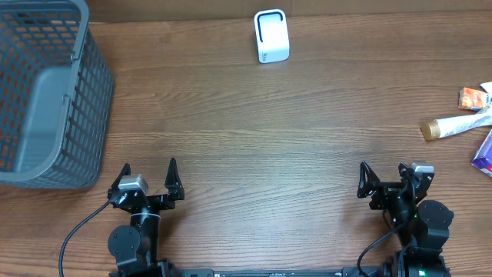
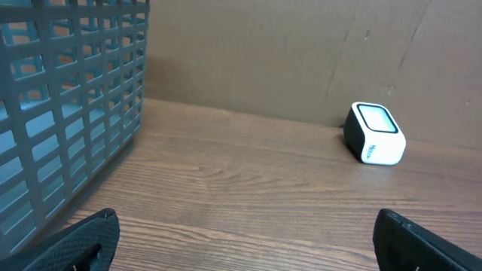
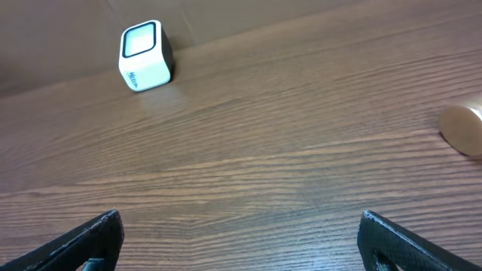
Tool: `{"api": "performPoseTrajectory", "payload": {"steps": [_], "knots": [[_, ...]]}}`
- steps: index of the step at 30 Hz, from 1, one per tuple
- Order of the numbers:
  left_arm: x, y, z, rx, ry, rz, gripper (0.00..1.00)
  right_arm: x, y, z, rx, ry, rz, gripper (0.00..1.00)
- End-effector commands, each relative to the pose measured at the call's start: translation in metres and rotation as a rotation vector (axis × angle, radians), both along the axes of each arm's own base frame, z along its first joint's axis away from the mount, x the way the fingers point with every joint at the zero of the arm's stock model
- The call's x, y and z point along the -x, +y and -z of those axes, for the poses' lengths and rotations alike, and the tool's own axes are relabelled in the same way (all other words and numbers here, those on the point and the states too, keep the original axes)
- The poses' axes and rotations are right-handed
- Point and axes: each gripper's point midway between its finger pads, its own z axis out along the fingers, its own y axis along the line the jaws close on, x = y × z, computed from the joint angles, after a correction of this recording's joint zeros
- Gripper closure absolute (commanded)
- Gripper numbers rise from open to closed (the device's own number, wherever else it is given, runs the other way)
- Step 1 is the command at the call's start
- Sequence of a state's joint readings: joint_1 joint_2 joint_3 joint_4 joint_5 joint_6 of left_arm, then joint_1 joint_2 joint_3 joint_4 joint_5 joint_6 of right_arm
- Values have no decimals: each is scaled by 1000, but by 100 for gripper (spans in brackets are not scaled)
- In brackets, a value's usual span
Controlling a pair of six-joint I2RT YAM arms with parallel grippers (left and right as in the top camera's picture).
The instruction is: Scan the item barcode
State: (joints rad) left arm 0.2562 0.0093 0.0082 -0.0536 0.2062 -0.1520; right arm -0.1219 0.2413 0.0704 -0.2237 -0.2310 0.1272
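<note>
A white barcode scanner [image 1: 271, 36] with a dark window stands at the back of the table; it also shows in the left wrist view as the scanner [image 2: 374, 133] and in the right wrist view as the scanner [image 3: 144, 47]. Items lie at the right edge: a tube with a gold cap [image 1: 453, 125], an orange packet [image 1: 474, 98] and a purple box [image 1: 484, 156]. No barcode shows. My left gripper [image 1: 148, 173] [image 2: 245, 226] and right gripper [image 1: 383, 171] [image 3: 241, 226] hover open above the front edge, holding nothing, far from the items.
A large grey mesh basket [image 1: 46, 92] stands at the back left, close to the left arm, and fills the left of the left wrist view as the basket [image 2: 68, 113]. The tube's gold cap [image 3: 461, 129] shows at the right of the right wrist view.
</note>
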Motion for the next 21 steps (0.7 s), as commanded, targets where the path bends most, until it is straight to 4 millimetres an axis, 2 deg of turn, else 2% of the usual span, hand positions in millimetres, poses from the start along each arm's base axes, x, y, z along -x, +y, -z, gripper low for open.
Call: {"api": "performPoseTrajectory", "payload": {"steps": [1, 8, 11, 14, 17, 18, 19, 21], "knots": [[0, -1, 1, 10, -1, 7, 0, 0, 0, -3, 4, -13, 2, 0], [0, -1, 1, 10, -1, 7, 0, 3, 3, -37, 22, -169, -11, 0], [0, -1, 1, 10, -1, 7, 0, 8, 20, -54, 22, -247, -79, 0], [0, -1, 1, 10, -1, 7, 0, 12, 40, -53, 11, -245, -164, 0], [0, -1, 1, 10, -1, 7, 0, 14, 51, -53, 6, -245, -209, 0], [0, -1, 1, 10, -1, 7, 0, 15, 53, -53, 6, -245, -217, 0], [0, -1, 1, 10, -1, 7, 0, 12, 45, -53, 18, -245, -162, 0], [0, -1, 1, 10, -1, 7, 0, 11, 43, -52, 13, -241, -148, 0]]}}
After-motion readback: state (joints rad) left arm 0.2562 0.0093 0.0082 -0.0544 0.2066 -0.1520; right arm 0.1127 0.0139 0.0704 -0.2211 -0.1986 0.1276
